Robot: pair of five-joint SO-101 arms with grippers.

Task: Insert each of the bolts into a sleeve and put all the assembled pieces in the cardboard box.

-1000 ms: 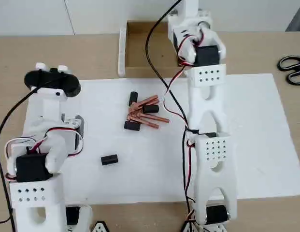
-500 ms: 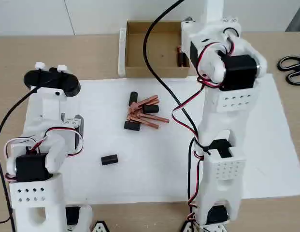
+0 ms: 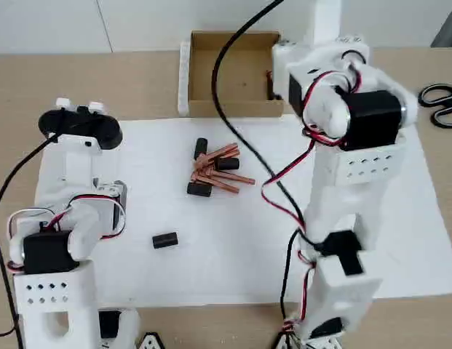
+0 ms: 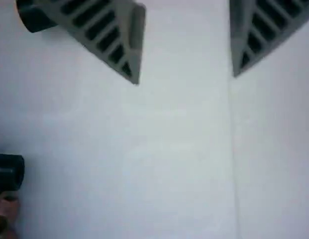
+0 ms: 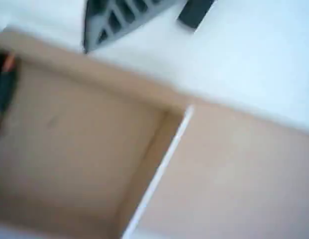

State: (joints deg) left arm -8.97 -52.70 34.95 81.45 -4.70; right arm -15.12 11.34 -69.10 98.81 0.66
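A pale wooden table [image 3: 102, 73] carried a white paper sheet [image 3: 233, 262], with a plain white wall behind. Four loose black sleeves [image 3: 164, 240] lay on the sheet, three of them around a heap of copper bolts [image 3: 220, 173] too tangled to count. One assembled piece [image 3: 270, 83] lay in the cardboard box [image 3: 240, 73], partly hidden by the right arm [image 3: 357, 123]. Scissors [image 3: 440, 96] sat at the table's edge. The left gripper [image 4: 185, 75] hung spread wide over paper. The right gripper [image 5: 109, 22] hovered at the box, but whether it was spread or closed could not be told.
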